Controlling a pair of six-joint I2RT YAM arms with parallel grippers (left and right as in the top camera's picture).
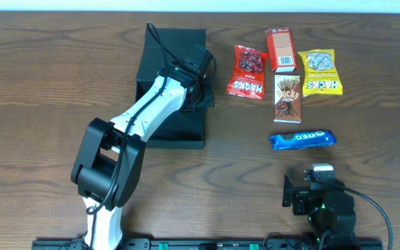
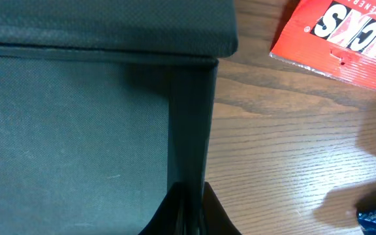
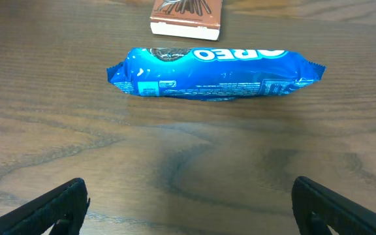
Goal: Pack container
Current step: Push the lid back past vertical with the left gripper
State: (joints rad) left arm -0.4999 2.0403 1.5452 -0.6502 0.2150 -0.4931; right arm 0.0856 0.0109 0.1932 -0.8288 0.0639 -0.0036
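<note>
Nearest the lens in the left wrist view, the left gripper (image 2: 188, 210) had its dark fingers pressed together on the right wall of the container (image 2: 77, 130), pinching the upright rim. The container sat on the left half of the tabletop towards the far edge, its lid apparently folded back. Judging by this, packing had not begun. Five snacks lay on the tabletop's right half: a red Hacks bag (image 1: 247, 71), an orange-red carton (image 1: 281, 48), a yellow Hacks bag (image 1: 319, 72), a Pocky box (image 1: 287, 98) and an Oreo pack (image 1: 301, 139). All five were outside the box. The overhead view gave that whole layout, but the left arm crossed the box and hid part of its inside. The left wrist view showed the stretch of floor it could see to be bare, and made the grip plain. The right wrist view showed the right gripper (image 3: 188, 203) with its fingers spread wide, holding nothing, low at the near edge, facing the Oreo pack.
</note>
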